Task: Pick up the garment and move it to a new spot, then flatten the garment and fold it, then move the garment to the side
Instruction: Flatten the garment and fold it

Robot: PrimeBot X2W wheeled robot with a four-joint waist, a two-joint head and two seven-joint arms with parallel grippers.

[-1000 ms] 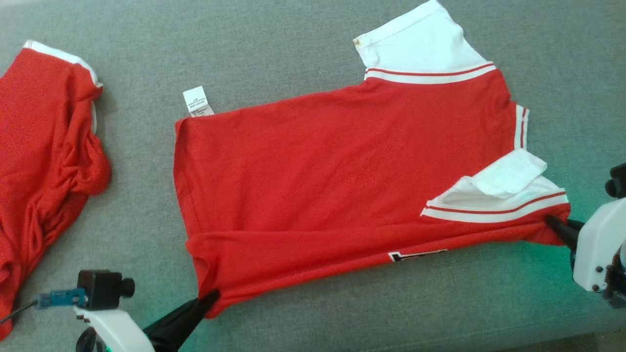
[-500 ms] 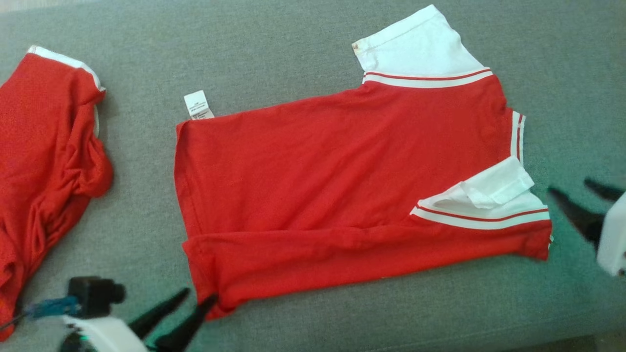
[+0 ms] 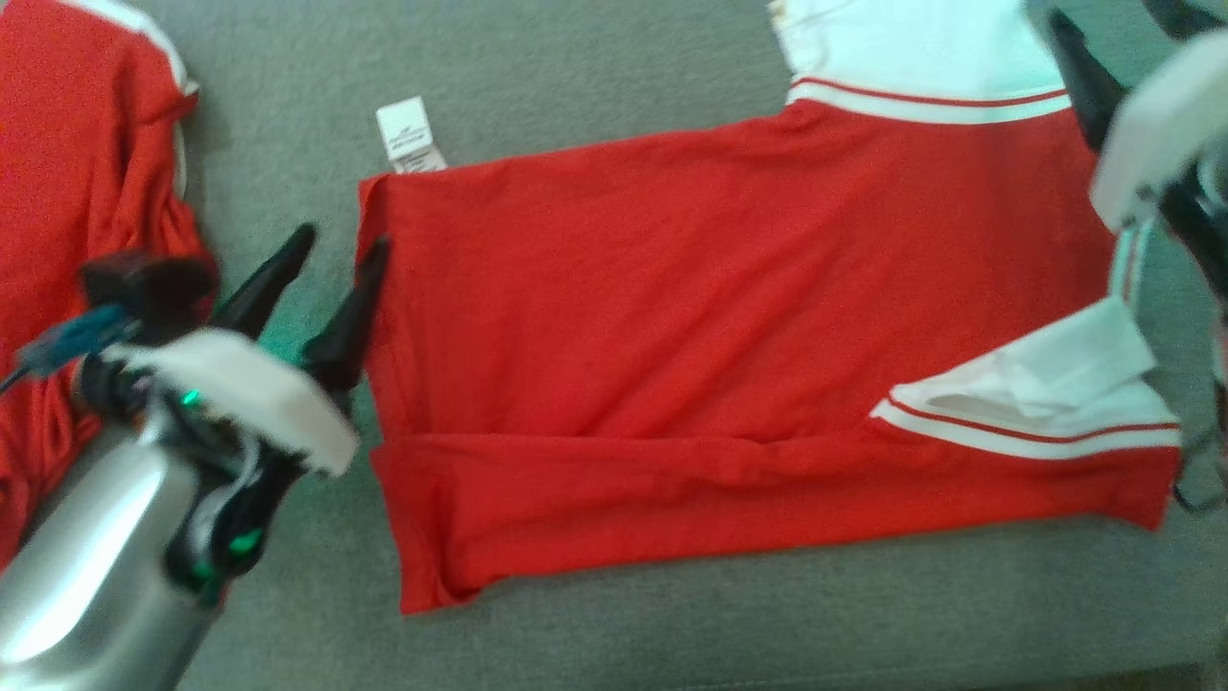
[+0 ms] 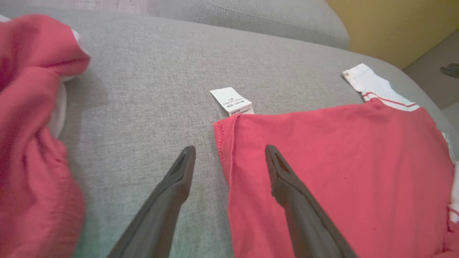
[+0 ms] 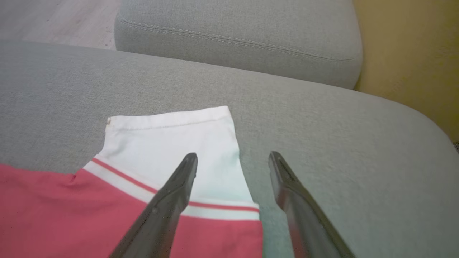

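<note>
Head cam: white sleeve [image 3: 911,43] of garment [image 3: 729,317] cut by top edge; my right tool [image 3: 1108,14] blurred, half off-frame; 2nd red garment [image 3: 86,192] cropped at left; label [image 3: 411,134] txt unreadable.

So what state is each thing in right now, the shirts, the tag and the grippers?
Shirt: spread flat, near edge folded over, not held.
Tag: sticking out past the hem, lying flat.
Other shirt: crumpled in a heap.
Left gripper: open, empty, straddling the hem.
Right gripper: open, empty, over the white sleeve.
</note>
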